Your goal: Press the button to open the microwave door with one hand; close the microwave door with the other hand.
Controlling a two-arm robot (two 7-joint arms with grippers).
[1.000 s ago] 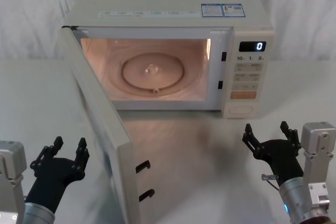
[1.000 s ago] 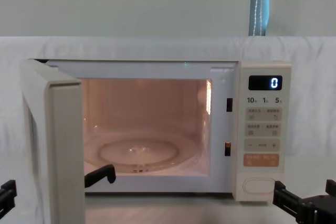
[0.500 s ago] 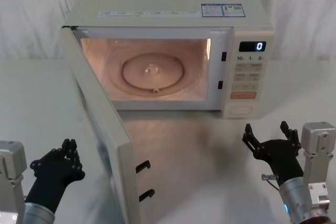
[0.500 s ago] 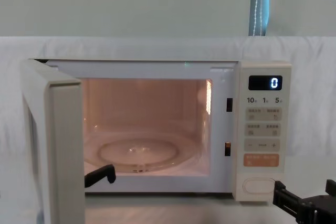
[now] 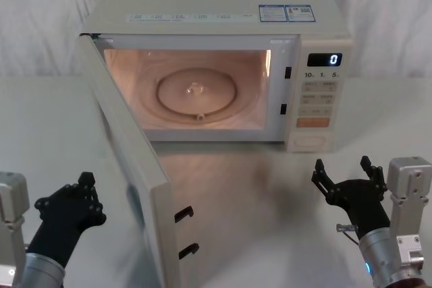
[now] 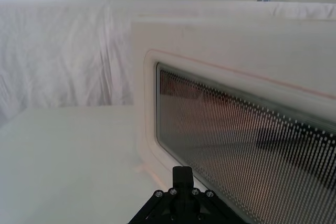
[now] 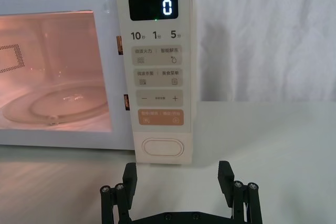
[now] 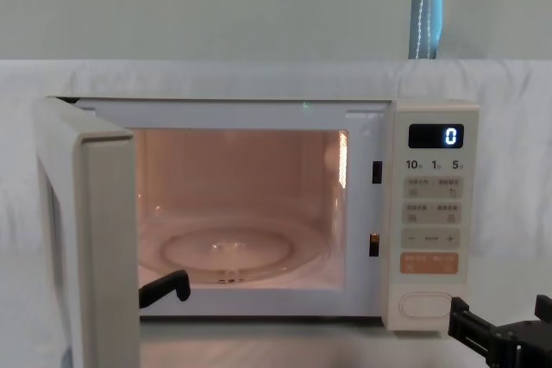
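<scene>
Nearest to the robot, the left gripper [image 5: 86, 181] is hanging low over the white table [image 5: 47, 133], its two black fingers pinched together into a narrow point. It is sitting just outside the microwave door [image 5: 128, 166], on the door's outer face, near it but apart from it. The left wrist view is looking along that outer face, where the dark glass window [image 6: 241, 135] is filling the cream frame.

On the other side, the right gripper [image 5: 344, 169] is hovering with its fingers spread wide, holding nothing, well short of the control panel. From its wrist view the wide cream button [image 7: 163, 147] is lying straight ahead between the fingertips, at the foot of the panel, below the orange key [image 7: 160, 117].

The door is standing wide open, swung out toward the robot on its left hinge. Farther back, the microwave [image 5: 223, 11] is glowing pink inside, its glass turntable [image 5: 196, 92] lying bare, and the display [image 5: 325, 59] is showing a blue 0.
</scene>
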